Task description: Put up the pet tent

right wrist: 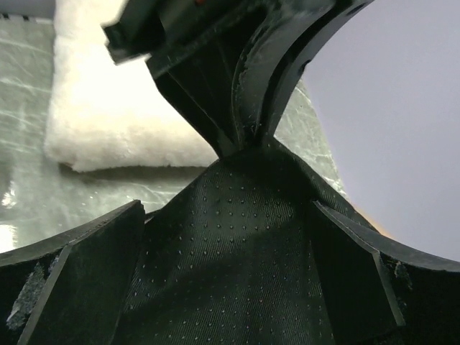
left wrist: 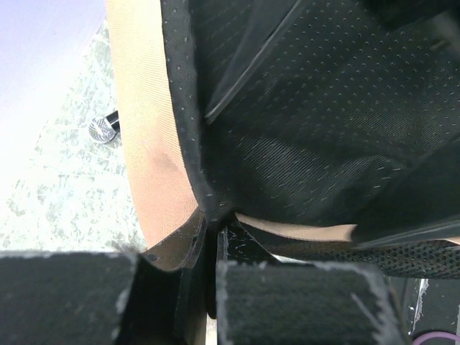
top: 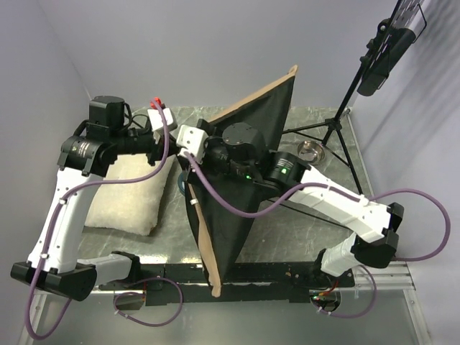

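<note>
While the pet tent [top: 231, 241] stands on edge at the middle of the table [top: 287, 230], folded flat, its black base faces the top camera and tan fabric shows along the rim. My left gripper [left wrist: 210, 269] is clamped on the seam where tan meets black. My right gripper [right wrist: 223, 277] is spread wide, fingers either side of the dotted black base, not pinching it. The cream pillow [top: 129, 198] lies flat just left of the tent. A metal bowl [top: 312, 151] sits rear right.
</note>
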Controlling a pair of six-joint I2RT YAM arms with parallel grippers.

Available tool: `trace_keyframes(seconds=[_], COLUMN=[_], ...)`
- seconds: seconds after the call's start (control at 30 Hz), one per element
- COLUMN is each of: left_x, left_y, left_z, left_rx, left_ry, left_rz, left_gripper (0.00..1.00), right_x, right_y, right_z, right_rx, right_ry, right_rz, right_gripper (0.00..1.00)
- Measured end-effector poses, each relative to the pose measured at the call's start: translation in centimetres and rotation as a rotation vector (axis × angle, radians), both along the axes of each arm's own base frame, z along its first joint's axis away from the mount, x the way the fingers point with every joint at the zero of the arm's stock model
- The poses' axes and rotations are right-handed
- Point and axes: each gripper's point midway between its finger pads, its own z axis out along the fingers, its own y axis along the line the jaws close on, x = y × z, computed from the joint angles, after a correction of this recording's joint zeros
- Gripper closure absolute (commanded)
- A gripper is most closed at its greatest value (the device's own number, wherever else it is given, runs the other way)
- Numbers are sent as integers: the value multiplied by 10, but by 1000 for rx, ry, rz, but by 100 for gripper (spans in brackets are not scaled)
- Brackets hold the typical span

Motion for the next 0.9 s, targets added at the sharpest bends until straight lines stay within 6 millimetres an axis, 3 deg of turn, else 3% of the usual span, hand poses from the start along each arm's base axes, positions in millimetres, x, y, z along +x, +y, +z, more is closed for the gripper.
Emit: trace_keyframes(seconds=[0.17,0.63,0.83,0.9], left_x=[-7,-17,-19,-20], left_y=[4,4,5,5], left_z=[5,1,2,3], left_rx=[5,10,8,7], left_ry=[-22,-10,-11,-14], left_rz=[11,0,0,-1], left_gripper=[94,94,94,95], right_x=[3,-27,-20,-13], right_y=[6,7,18,23], right_z=[-5,32,25,16], right_rx=[-27,63,46,18], right_ry=[-34,-188,-185,-183], right_rz=[20,215,212,198], right_gripper=[0,0,1,6])
